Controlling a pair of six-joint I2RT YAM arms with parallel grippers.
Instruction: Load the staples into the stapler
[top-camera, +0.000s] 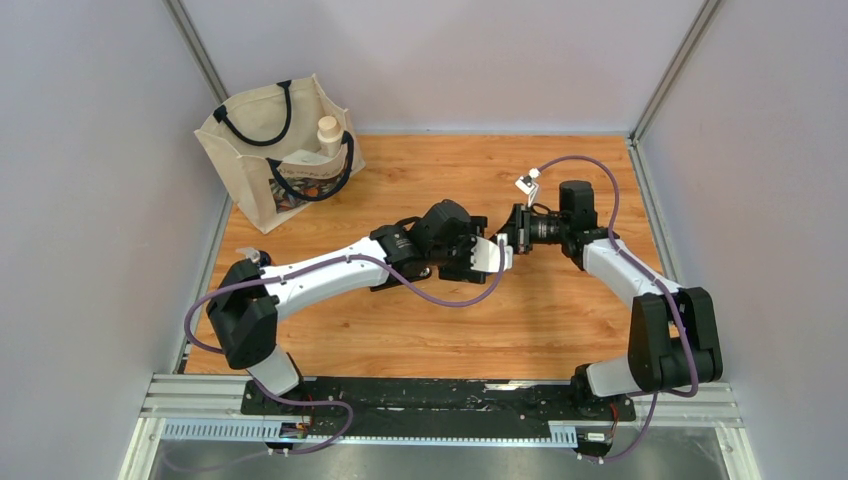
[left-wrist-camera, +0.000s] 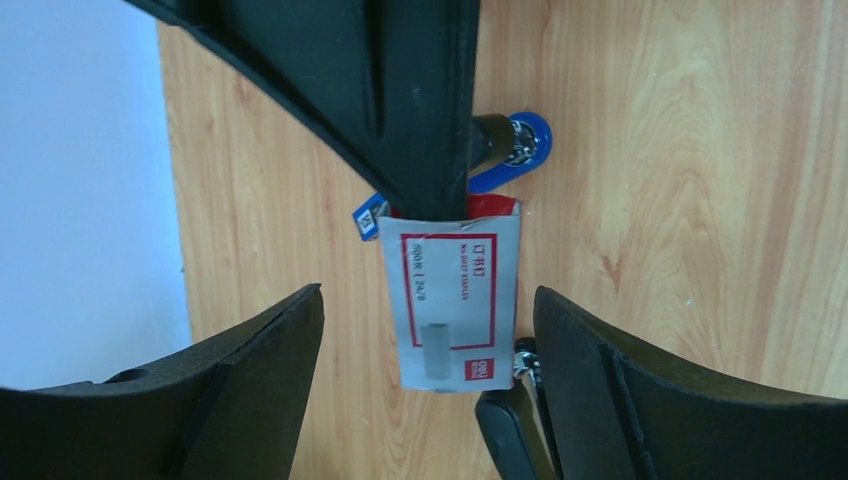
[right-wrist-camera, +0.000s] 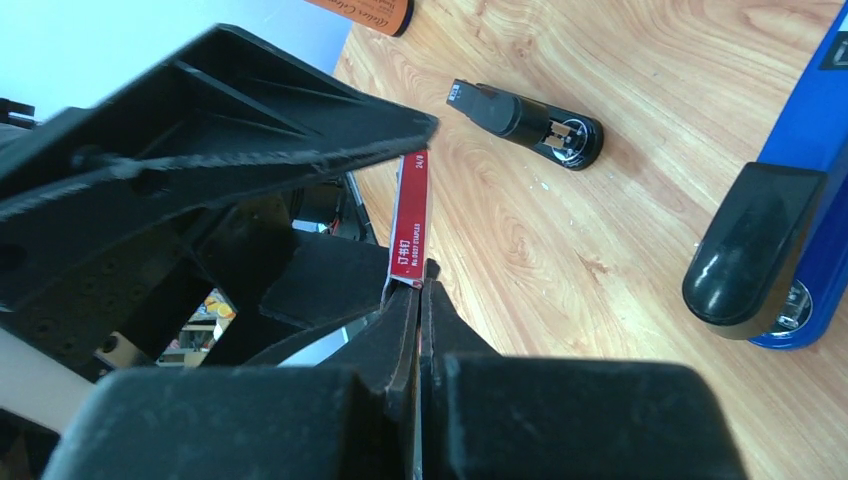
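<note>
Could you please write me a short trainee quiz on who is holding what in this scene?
1. True or false: the left gripper is clamped shut on the staples box.
2. Which holds the staples box? A: the right gripper. B: the left gripper. C: nothing holds it.
3. Fill in: besides the blue stapler, the second stapler lying on the table is coloured ___.

Key:
1. False; its jaws stand open on either side of the box.
2. A; it pinches one end of the box.
3. Black.
</note>
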